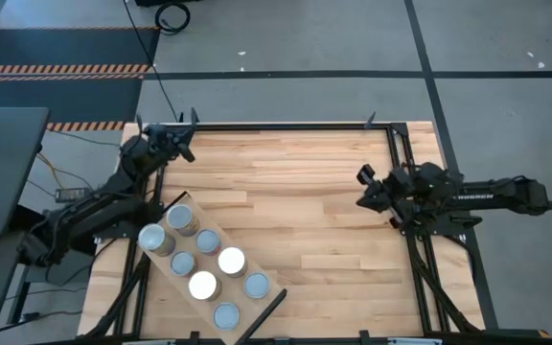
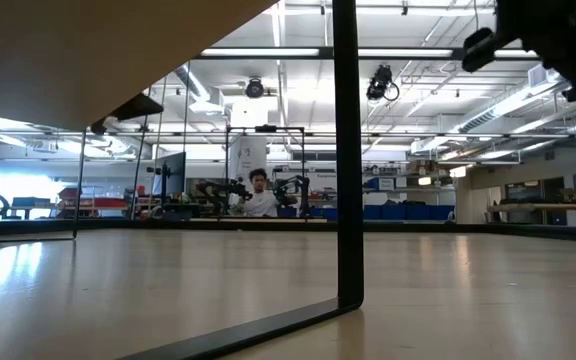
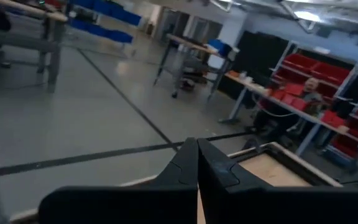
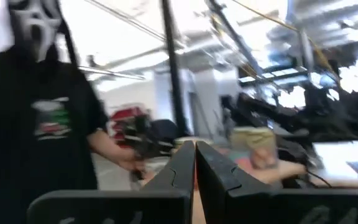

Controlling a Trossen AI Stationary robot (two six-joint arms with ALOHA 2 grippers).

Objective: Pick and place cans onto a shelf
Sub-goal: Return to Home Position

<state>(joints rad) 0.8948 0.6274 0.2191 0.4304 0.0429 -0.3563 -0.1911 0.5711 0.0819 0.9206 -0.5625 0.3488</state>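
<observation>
My left gripper (image 1: 186,144), fingers pressed together on nothing, hangs over the tabletop's (image 1: 305,192) far left corner. The shelf (image 1: 206,264) lies just nearward of it, long axis diagonal, with the cans (image 1: 232,261) standing on it in two rows. My right gripper (image 1: 364,187), likewise closed and empty, sits well apart, so the left arm is nearer.

Butcher-block tabletop (image 1: 295,192), hazard-striped floor tape (image 1: 60,69), distant person (image 2: 259,198) beyond the table, red storage bins (image 3: 316,68), person in black shirt (image 4: 42,130)
</observation>
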